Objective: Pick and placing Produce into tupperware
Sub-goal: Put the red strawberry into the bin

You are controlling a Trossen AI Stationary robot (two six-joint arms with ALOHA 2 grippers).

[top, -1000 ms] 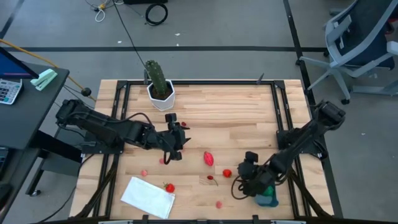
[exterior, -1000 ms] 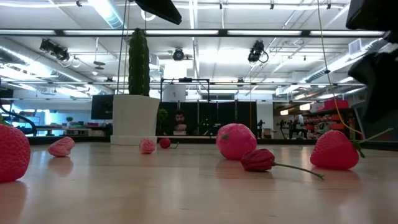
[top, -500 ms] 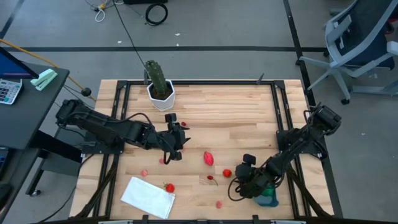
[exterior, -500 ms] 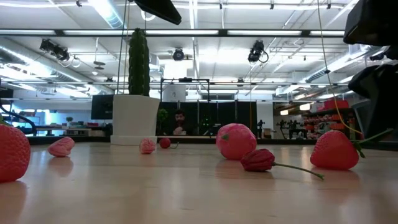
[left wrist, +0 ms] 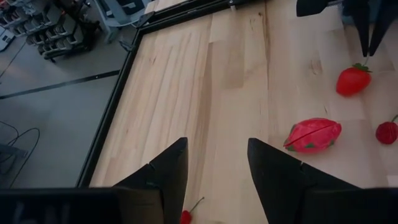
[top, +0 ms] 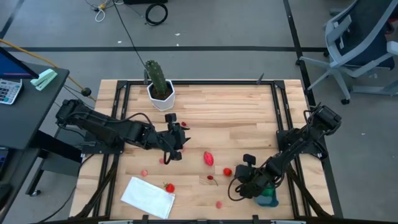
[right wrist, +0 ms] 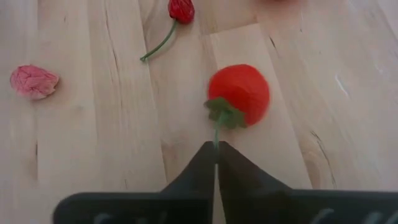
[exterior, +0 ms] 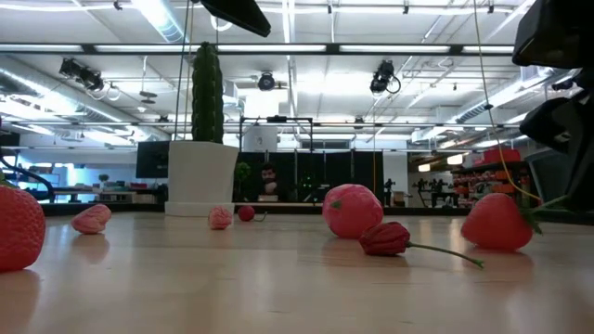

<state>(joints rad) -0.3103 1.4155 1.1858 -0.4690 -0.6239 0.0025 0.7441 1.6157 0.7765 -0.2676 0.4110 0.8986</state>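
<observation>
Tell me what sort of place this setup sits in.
Probably a robotics lab or workshop: a framed wooden table with two arms, an office chair beside it, and cables across the grey floor.

Setting: a robotics lab in an open industrial hall. Indicators: framed wooden table (top: 236, 106) on a grey taped floor (top: 205, 31), office chair (top: 364, 43), loose cable (top: 156, 12), ceiling strip lights (exterior: 158, 19), exposed ducts and distant workstations.

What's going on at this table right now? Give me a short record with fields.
Right gripper: shut on the green stem of a red strawberry
Left gripper: open, holding nothing, above the table
Teal container: near the table's front edge, by the right arm
Loose produce: pink fruit, a small cherry
</observation>
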